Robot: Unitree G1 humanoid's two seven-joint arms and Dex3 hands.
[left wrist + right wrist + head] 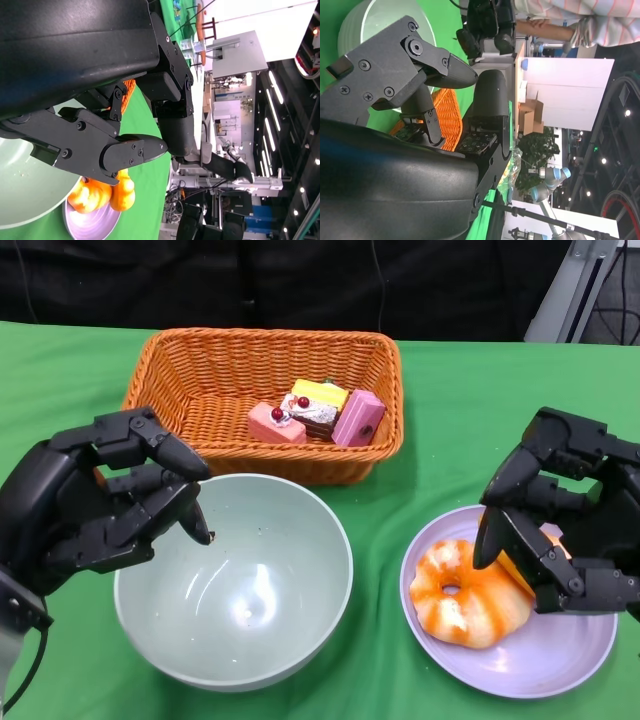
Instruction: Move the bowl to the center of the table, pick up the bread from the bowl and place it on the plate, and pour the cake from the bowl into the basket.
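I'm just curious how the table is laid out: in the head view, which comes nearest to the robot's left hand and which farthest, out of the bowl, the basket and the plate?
From the left hand:
1. Bowl, right beside the hand, whose fingertips hang over its rim.
2. Basket, just behind the hand, toward the table's back.
3. Plate, across the table under the right hand, holding the bread.

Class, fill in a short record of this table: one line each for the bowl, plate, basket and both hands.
bowl: pale green bowl, empty, in front of the basket
plate: lavender plate holding the bread
basket: orange wicker basket with cake pieces inside
left hand: left hand at the bowl's rim, holding nothing
right hand: right hand over the plate, holding nothing
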